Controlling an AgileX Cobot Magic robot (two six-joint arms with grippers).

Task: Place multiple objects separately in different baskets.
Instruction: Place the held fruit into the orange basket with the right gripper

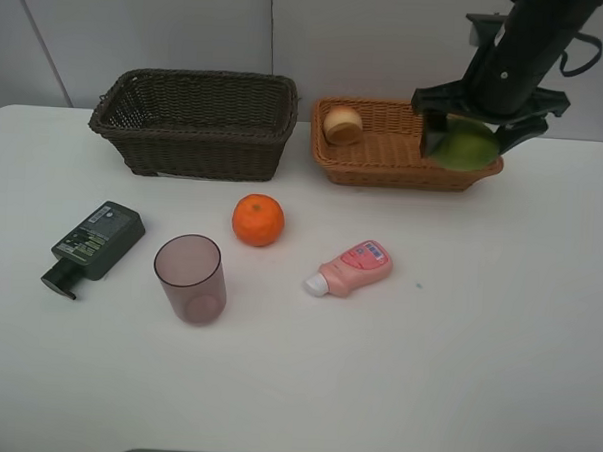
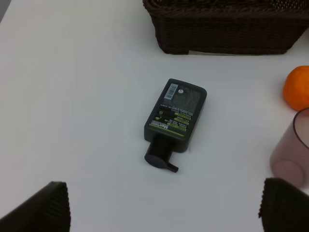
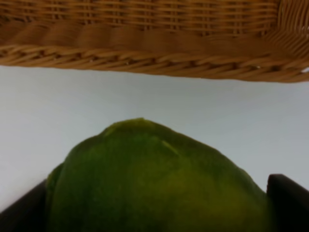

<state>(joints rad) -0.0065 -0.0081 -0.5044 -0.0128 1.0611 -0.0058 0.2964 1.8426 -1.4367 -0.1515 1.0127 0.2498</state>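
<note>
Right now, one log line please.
right fingers: gripping green fruit near light basket | left fingers: open | tan cup-like object: in light basket

No word or number is showing clearly enough to read. The flat dark green plastic pump bottle (image 2: 176, 116) is lying on the white surface (image 2: 72, 96). It is carrying rows of tiny white and yellow-green print (image 2: 169, 123) on its front, but the letters are too small to make out. A little white sticker (image 2: 171, 91) with black bar-code lines is sitting at one corner, near the bottle's bottom end, and its digits are looking too blurry to tell. The small pink plastic bottle with a white cap (image 1: 355, 267) is wearing a darker pink label (image 1: 366, 255) with pale marks on it. Those marks are looking too fuzzy to read too.
</note>
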